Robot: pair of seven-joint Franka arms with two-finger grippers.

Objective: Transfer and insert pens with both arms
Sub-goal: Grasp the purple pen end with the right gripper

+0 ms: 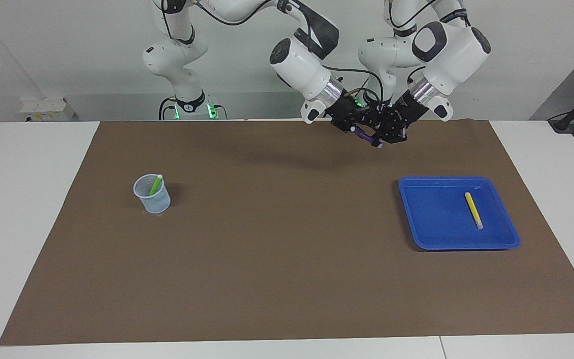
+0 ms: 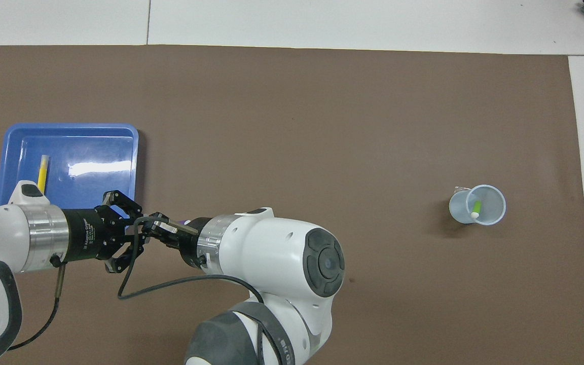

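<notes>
The purple pen [image 1: 363,134] hangs slanted in the air over the mat, beside the blue tray [image 1: 436,219], on its side nearer the robots. Its pale end points down. My left gripper [image 1: 385,135] is shut on it. My right gripper [image 1: 354,128] meets it from the opposite direction, right at the pen's purple end. In the overhead view the left gripper [image 2: 142,235] and right gripper [image 2: 157,230] touch tips, and only a sliver of the purple pen [image 2: 185,222] shows. The yellow pen [image 1: 474,210] lies in the tray. The green pen [image 1: 155,185] stands in a clear cup [image 1: 152,199].
The blue tray [image 2: 99,152] sits toward the left arm's end of the brown mat [image 1: 277,239], and the cup [image 2: 500,205] toward the right arm's end. A black cable loops below the two wrists in the overhead view.
</notes>
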